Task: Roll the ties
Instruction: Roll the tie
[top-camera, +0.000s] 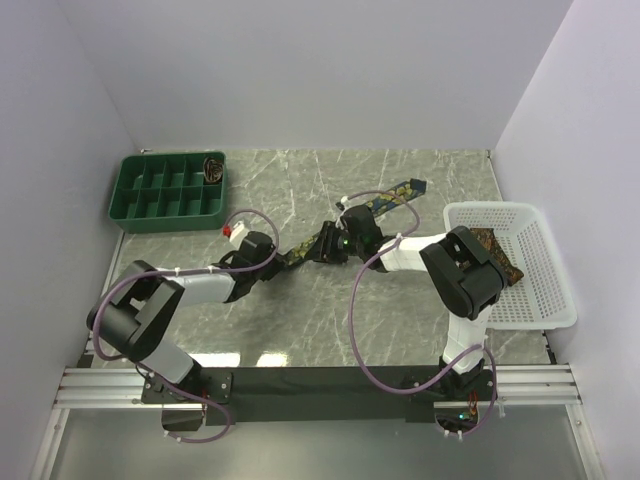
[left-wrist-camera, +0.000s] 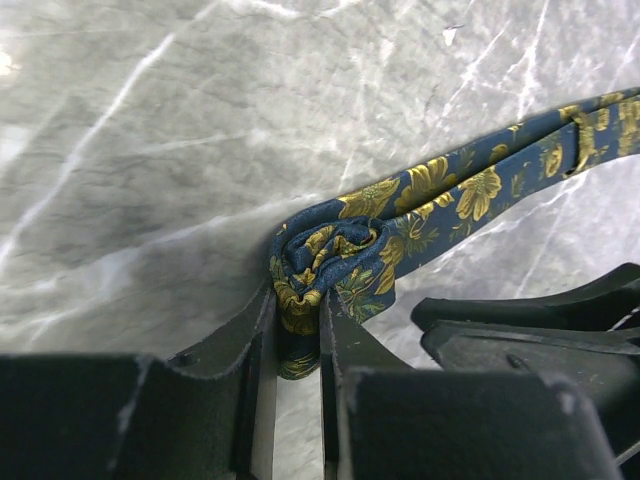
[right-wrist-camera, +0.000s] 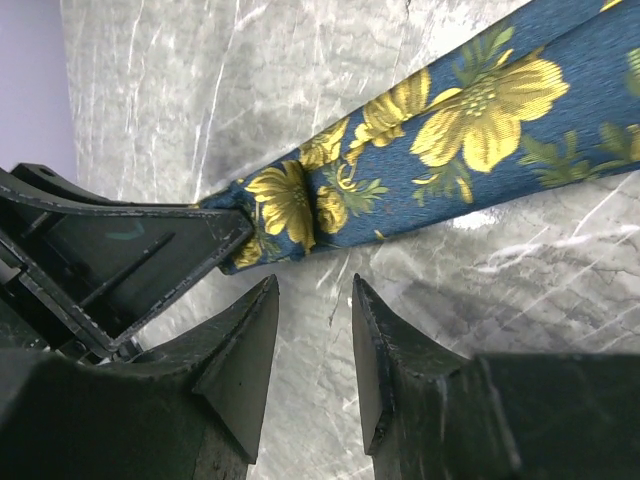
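Observation:
The navy tie (top-camera: 385, 200) with yellow flowers lies across the marble table, from the middle toward the back right. Its near end is coiled into a small roll (left-wrist-camera: 325, 255). My left gripper (left-wrist-camera: 298, 305) is shut on that roll, one finger on each side. In the top view the left gripper (top-camera: 293, 256) is at the tie's near end, a short stretch of tie away from the right gripper. My right gripper (right-wrist-camera: 313, 290) is open, its tips just short of the tie (right-wrist-camera: 450, 140), with bare table between them. A brown patterned tie (top-camera: 497, 252) lies in the white basket.
The green compartment tray (top-camera: 160, 190) stands at the back left with a rolled tie (top-camera: 213, 168) in its far right cell. The white mesh basket (top-camera: 530, 290) sits at the right edge. Walls close in the left, back and right.

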